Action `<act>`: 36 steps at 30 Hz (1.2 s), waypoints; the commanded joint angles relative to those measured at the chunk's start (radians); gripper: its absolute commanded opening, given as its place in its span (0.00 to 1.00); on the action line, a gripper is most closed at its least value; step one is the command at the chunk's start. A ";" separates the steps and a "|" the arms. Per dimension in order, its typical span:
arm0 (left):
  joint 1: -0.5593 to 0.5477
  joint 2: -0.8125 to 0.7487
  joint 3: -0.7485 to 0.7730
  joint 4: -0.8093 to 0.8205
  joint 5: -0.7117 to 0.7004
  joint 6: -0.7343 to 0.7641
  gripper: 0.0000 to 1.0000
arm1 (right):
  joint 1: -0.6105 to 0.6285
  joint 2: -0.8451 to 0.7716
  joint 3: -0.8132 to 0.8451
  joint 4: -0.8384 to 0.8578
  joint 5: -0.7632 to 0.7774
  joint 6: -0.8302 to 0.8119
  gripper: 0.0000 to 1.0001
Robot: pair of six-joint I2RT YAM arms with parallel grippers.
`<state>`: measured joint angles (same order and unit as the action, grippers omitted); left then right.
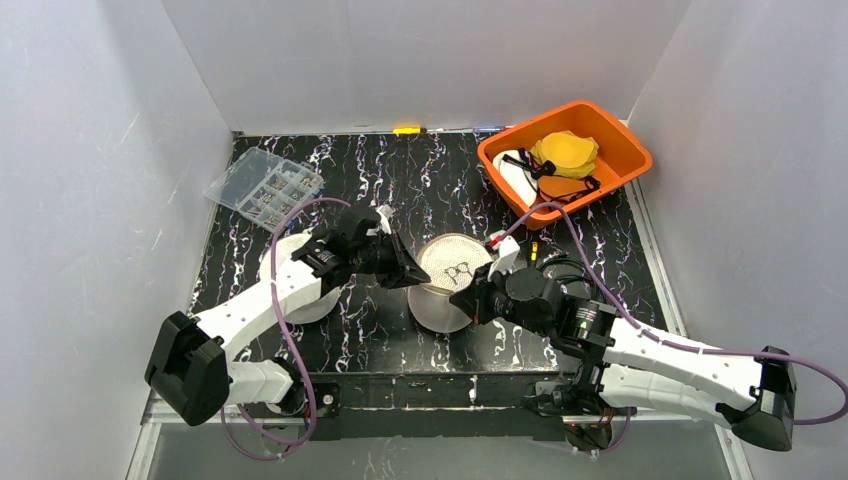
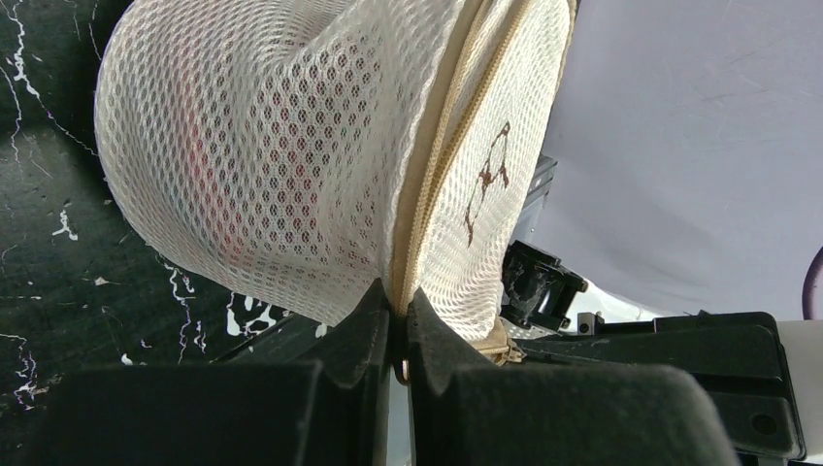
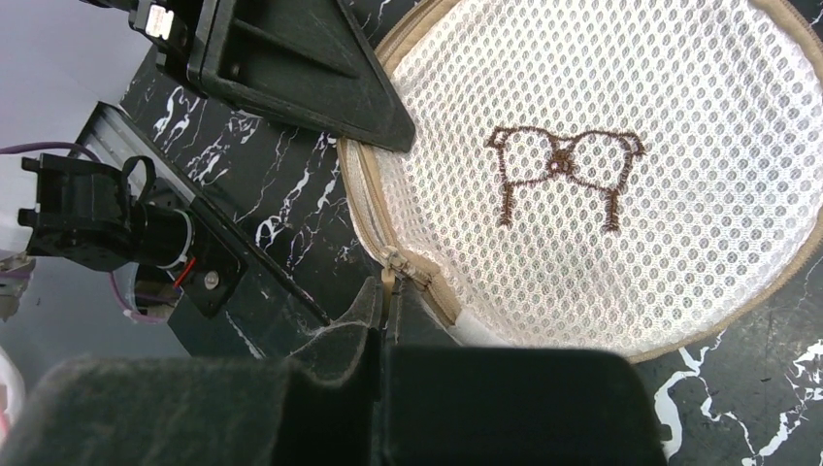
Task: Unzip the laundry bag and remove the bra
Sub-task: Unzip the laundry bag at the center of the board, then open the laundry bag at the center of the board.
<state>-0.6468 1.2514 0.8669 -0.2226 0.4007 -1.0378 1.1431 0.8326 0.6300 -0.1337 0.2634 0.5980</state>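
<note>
Where both arms meet at the centre of the bench point(image 1: 400, 180), right end effector point(image 3: 381, 320) pressed together on the zipper pull point(image 3: 392, 264) at the near rim of the laundry bag point(image 1: 455, 262), left end effector point(image 2: 400, 325) pinching its zipped seam from the left, orange bin point(image 1: 630, 150) at far right corner.

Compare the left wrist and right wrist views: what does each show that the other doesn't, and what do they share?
Left wrist only: the laundry bag's bulging side, a reddish shape showing through the mesh, and the zipper seam clamped in the left gripper. Right wrist only: the zipper pull running into the shut right gripper. Shared: the bag, its embroidered logo, the black marble table.
</note>
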 commanded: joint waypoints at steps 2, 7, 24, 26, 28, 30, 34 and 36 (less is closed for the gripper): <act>0.001 -0.012 0.017 -0.036 -0.050 0.017 0.00 | 0.000 -0.031 0.005 -0.006 0.061 0.001 0.01; 0.001 -0.025 0.017 -0.034 -0.067 0.009 0.00 | 0.000 -0.030 0.004 0.004 0.048 0.023 0.04; -0.001 -0.184 -0.176 0.287 -0.293 -0.242 0.00 | -0.001 -0.121 -0.079 0.108 0.199 0.397 0.81; -0.006 -0.218 -0.198 0.301 -0.360 -0.272 0.00 | 0.000 -0.133 -0.115 0.157 0.242 0.480 0.80; -0.013 -0.245 -0.223 0.334 -0.414 -0.272 0.00 | -0.003 -0.130 -0.142 0.190 0.291 0.563 0.79; -0.022 -0.270 -0.256 0.377 -0.446 -0.273 0.00 | -0.008 -0.110 -0.154 0.213 0.318 0.643 0.77; -0.027 -0.295 -0.296 0.413 -0.465 -0.266 0.00 | -0.039 -0.032 -0.145 0.260 0.303 0.734 0.77; -0.026 -0.297 -0.304 0.416 -0.464 -0.253 0.00 | -0.061 0.013 -0.143 0.289 0.274 0.774 0.77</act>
<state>-0.6662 0.9829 0.5819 0.1291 0.0002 -1.2953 1.1149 0.7853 0.4763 0.0406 0.5194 1.2266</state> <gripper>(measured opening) 0.036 0.773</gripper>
